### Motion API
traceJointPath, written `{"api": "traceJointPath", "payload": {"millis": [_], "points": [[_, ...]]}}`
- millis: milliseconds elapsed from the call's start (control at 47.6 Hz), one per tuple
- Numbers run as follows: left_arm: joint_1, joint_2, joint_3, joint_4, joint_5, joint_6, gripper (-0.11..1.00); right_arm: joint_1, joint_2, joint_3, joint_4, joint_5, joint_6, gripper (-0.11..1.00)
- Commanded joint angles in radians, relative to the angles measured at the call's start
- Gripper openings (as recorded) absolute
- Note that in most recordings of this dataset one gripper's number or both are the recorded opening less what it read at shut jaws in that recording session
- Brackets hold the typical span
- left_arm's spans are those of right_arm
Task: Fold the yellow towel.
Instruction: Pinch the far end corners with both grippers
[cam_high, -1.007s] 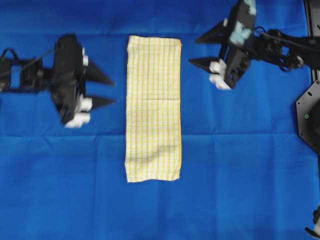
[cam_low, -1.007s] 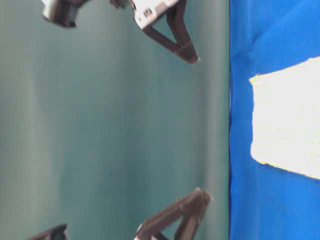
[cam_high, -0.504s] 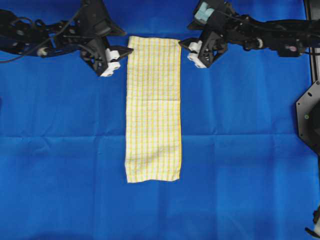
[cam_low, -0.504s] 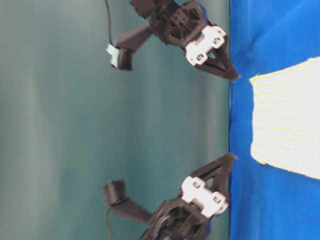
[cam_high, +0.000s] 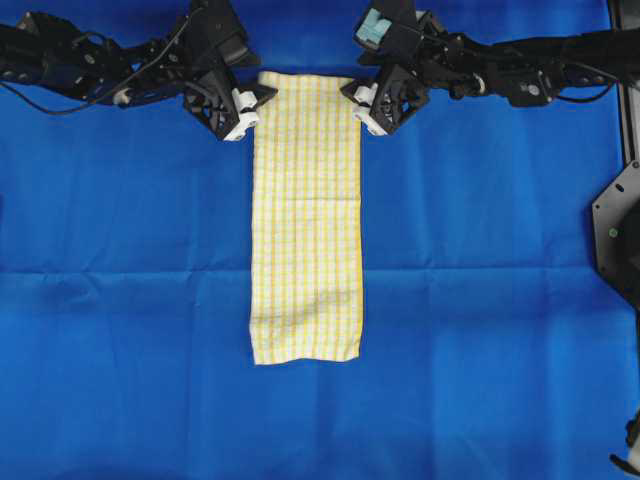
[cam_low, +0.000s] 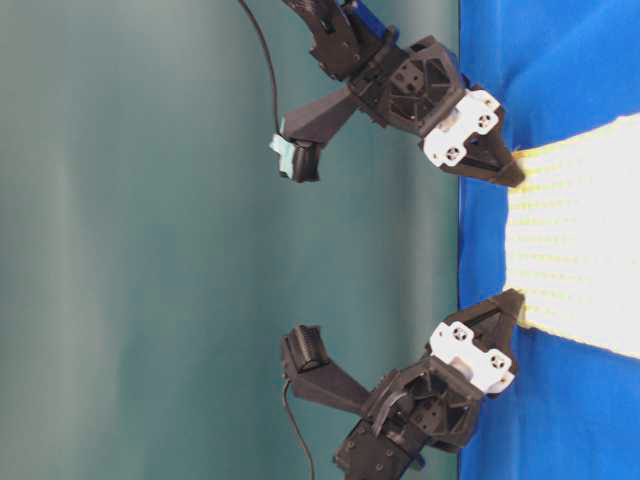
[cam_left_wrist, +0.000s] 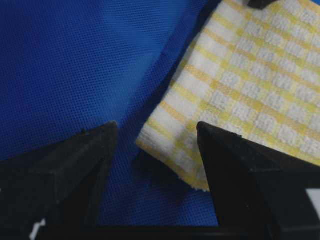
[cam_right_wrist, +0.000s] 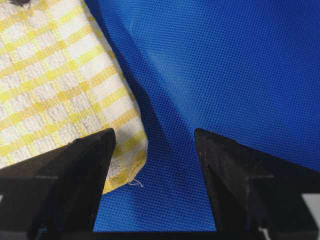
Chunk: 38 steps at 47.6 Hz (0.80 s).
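Towel (cam_high: 306, 215) lies flat on the blue cloth (cam_high: 120, 300), long axis vertical in overhead. Left end effector (cam_high: 252, 103) and right end effector (cam_high: 358, 103) both spread, straddling its top corners, nothing pinched.

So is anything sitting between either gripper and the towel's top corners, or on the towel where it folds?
Nothing visible. The left gripper and right gripper stand open at the yellow towel's top corners, and its surface lies bare on the blue cloth.
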Motion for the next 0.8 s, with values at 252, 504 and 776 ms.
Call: {"api": "traceJointPath", "payload": {"millis": [252, 504, 776], "points": [[0.005, 0.037, -0.034, 0.002, -0.020, 0.018, 0.38, -0.002, 0.017, -0.021, 0.035, -0.018, 0.002, 0.47], [0.012, 0.052, -0.054, 0.002, -0.020, 0.063, 0.04, 0.005, 0.017, -0.021, 0.046, -0.023, 0.003, 0.04], [0.017, 0.032, -0.054, 0.002, -0.012, 0.066, 0.04, 0.003, 0.000, -0.018, 0.052, -0.023, 0.003, 0.04]]}}
